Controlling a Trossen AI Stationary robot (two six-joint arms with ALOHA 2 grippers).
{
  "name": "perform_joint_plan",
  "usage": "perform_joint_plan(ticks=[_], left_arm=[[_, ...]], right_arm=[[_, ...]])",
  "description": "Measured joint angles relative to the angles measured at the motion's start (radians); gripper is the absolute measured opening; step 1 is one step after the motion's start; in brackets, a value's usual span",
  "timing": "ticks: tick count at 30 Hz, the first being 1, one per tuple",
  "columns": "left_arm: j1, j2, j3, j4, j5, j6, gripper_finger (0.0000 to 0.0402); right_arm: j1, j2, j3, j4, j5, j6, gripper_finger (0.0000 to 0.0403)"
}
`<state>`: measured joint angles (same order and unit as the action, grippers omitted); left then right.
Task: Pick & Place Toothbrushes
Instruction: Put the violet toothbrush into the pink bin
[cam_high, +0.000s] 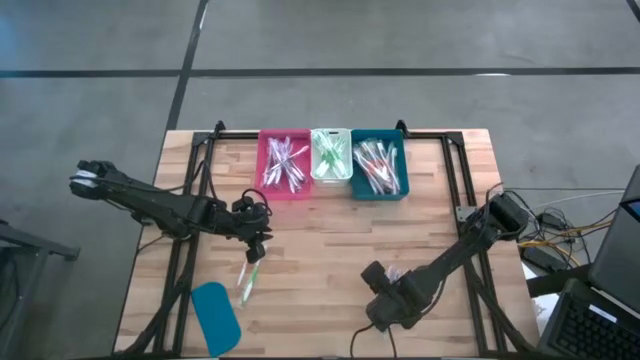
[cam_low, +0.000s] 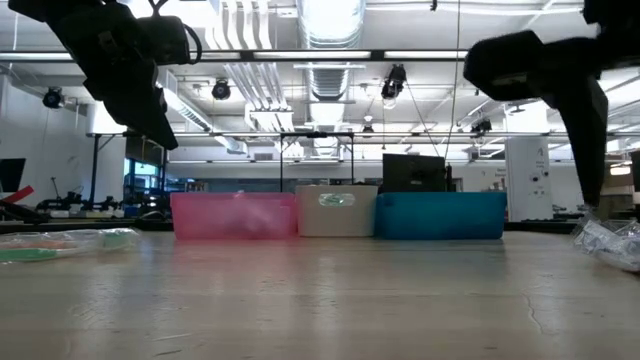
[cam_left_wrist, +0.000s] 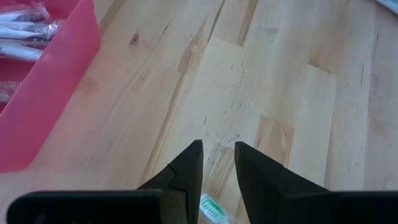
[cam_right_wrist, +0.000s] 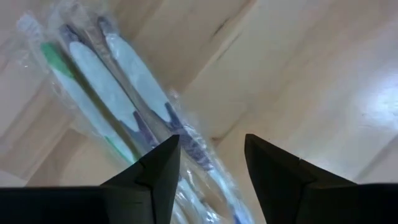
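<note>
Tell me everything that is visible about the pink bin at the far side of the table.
The pink rectangular plastic bin stands upright and open-topped at the far edge of the wooden table, leftmost of three bins in a row, against the whitish bin. It holds many wrapped whitish toothbrushes with pink or purple accents, lying loosely crossed. No gripper touches it; the left gripper hangs nearer the table's middle.
</note>
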<state>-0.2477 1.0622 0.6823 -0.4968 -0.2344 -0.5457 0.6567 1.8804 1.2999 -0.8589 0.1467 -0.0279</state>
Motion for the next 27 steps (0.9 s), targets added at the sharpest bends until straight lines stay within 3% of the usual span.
perform_joint_plan(ticks=[7, 14, 21, 27], left_arm=[[0.0, 0.0, 0.0, 0.002, 0.0, 0.0, 0.0097], [0.0, 0.0, 0.0, 0.003, 0.0, 0.0, 0.0097], [0.0, 0.0, 0.0, 0.004, 0.0, 0.0, 0.0097], [0.0, 0.0, 0.0, 0.003, 0.0, 0.0, 0.0097]], right_arm=[[0.005, 0.057, -0.001, 0.001, -0.014, 0.006, 0.0179], [0.005, 0.125, 0.003, 0.0, -0.024, -0.043, 0.0156], [-0.007, 0.117, 0.001, 0.01, -0.021, -0.113, 0.011], [-0.018, 0.116, 0.002, 0.023, -0.014, -0.128, 0.0046]])
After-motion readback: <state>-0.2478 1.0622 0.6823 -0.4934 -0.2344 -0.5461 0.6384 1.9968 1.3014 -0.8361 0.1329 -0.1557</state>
